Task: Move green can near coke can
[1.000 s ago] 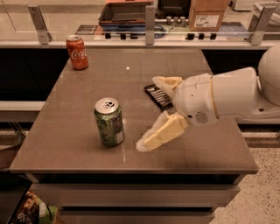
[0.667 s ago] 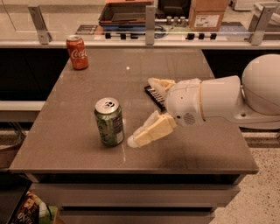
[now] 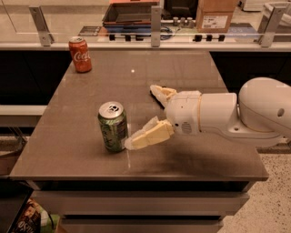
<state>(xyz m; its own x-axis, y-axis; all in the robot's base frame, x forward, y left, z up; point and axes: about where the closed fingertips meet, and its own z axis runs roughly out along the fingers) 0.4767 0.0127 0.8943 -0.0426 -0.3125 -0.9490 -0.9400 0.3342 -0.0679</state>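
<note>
The green can (image 3: 113, 126) stands upright on the brown table (image 3: 82, 154), left of centre and near the front edge. The coke can (image 3: 80, 54) stands upright at the table's far left corner, well apart from the green can. My gripper (image 3: 140, 116) reaches in from the right on a white arm (image 3: 227, 116). Its fingers are spread wide open and hold nothing. The near finger's tip (image 3: 136, 141) is right beside the green can's lower right side, almost touching it. The far finger (image 3: 160, 93) sits further back and to the right.
A low glass barrier with metal posts (image 3: 156, 20) runs along the table's far edge. Behind it are a dark tray (image 3: 129, 13) and a cardboard box (image 3: 217, 16). The floor drops off at the table's front and right edges.
My gripper has moved left toward the green can, and its near finger now reaches the can's side. Both cans stand where they were.
</note>
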